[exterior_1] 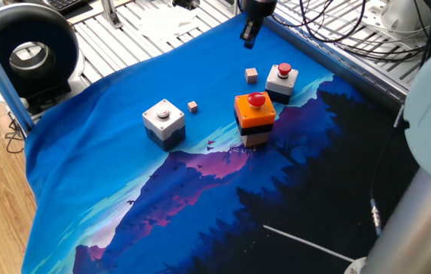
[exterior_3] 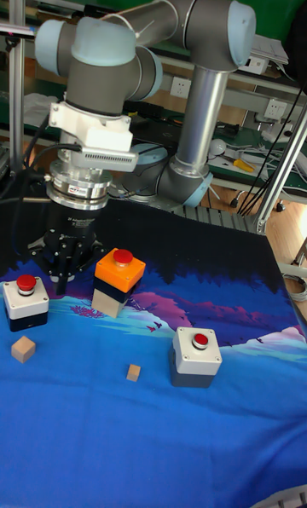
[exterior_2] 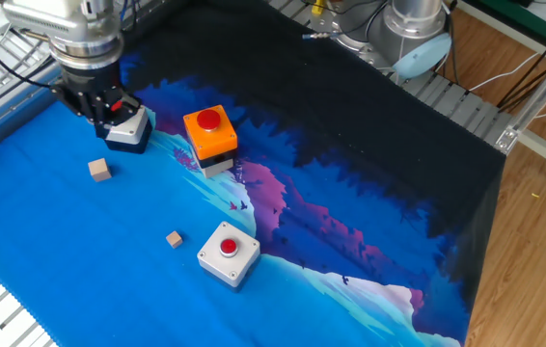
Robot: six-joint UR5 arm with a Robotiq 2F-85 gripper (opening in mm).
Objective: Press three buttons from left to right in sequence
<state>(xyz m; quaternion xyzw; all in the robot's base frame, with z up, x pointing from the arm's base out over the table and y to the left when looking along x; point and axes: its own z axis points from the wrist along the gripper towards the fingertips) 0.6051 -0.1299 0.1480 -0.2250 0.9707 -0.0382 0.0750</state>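
Three switch boxes sit in a loose row on the blue mountain-print cloth that covers the desk [exterior_1: 86, 152], spaced well apart so that each can be pushed on its own.

In one fixed view the white-grey box [exterior_1: 163, 119] with its small round button lies at centre left of the frame. The taller orange-topped box [exterior_1: 254, 116] with the red mushroom button stands at the centre. The small white box [exterior_1: 282, 78] with a red button sits toward the upper right. That ordering is my reading of left to right for the task. The other fixed view and the tall fixed view look from the opposite side, so the row runs the other way there.

Two tiny tan wooden cubes lie loose between and beside the boxes, one [exterior_1: 252, 74] just beside the small white box and one [exterior_1: 193, 106] near the white-grey box. They appear to be distractors, touching nothing.

The gripper [exterior_2: 95, 101] hangs at the upper left of the other fixed view, pointing down and overlapping the small white box in the picture. In one fixed view it shows high at the top edge, clear of the cloth. Its fingers are together, and it does not touch the box. A vertical pose suits pressing straight down on a button.
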